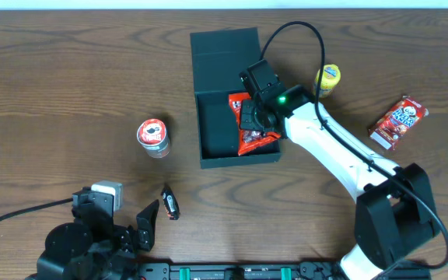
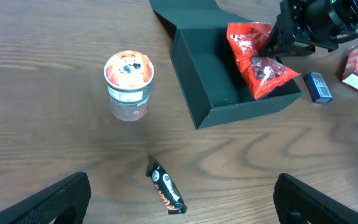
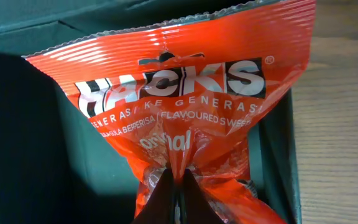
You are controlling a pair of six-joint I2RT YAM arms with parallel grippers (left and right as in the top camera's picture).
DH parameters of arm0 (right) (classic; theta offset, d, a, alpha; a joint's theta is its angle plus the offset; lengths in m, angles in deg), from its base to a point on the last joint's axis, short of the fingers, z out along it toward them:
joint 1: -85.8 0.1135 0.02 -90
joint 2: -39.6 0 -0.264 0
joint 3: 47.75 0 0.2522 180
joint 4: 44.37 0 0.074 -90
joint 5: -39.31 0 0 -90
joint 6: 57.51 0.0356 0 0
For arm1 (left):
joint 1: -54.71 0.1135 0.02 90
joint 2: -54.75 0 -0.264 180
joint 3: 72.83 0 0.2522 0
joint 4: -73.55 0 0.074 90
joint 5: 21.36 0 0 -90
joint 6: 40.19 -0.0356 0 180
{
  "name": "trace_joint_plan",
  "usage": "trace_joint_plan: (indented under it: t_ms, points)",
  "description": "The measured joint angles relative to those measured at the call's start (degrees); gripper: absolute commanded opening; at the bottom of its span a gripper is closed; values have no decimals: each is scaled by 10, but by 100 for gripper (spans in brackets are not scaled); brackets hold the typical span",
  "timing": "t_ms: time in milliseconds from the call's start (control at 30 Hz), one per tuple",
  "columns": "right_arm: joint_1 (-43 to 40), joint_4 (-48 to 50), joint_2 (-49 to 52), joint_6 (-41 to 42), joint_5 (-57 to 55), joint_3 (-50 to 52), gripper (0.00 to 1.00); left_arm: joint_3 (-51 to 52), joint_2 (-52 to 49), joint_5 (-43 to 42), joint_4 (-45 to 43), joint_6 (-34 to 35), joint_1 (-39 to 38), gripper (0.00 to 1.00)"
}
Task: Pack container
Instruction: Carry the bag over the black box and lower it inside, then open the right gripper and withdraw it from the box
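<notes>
The right gripper [image 3: 178, 186] was pinched shut on the red Hacks sweets bag [image 3: 185, 93], which sat half inside the right side of the dark green container [image 1: 236, 161] at mid-table. Best, by my judgement, was to ease left and down until the bag cleared the rim before letting go. The right arm [image 1: 341, 152] stretched diagonally from near right, wrist pitched downward.
</notes>
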Motion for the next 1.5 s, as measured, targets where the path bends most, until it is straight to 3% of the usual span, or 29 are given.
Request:
trace_joint_plan:
  t_ms: [133,300,367,400,433,467,500,600,633,933,1133,1300,1500]
  points:
    - [0,0,0,4,-4,0,5,0,0,0,0,0,0,95]
    - [0,0,0,7,-3,0,1,0,0,0,0,0,0,95]
    - [0,0,0,10,-3,0,7,0,0,0,0,0,0,95]
    - [0,0,0,11,-3,0,14,0,0,0,0,0,0,95]
    - [0,0,0,14,-3,0,29,0,0,0,0,0,0,95]
    - [0,0,0,13,-3,0,57,0,0,0,0,0,0,95]
    - [0,-1,0,17,-3,0,77,0,0,0,0,0,0,95]
    - [3,-1,0,14,-1,0,97,0,0,0,0,0,0,95]
    - [3,-1,0,14,2,0,99,0,0,0,0,0,0,95]
    - [6,-7,-23,10,22,0,99,0,0,0,-2,0,0,95]
    - [6,-28,-165,-25,23,-1,99,0,0,0,-4,0,0,95]
    - [6,-109,-273,-53,11,-5,99,0,0,-9,-3,0,0,95]
    - [22,-236,-335,-73,-37,-6,99,0,0,-19,-2,0,0,95]
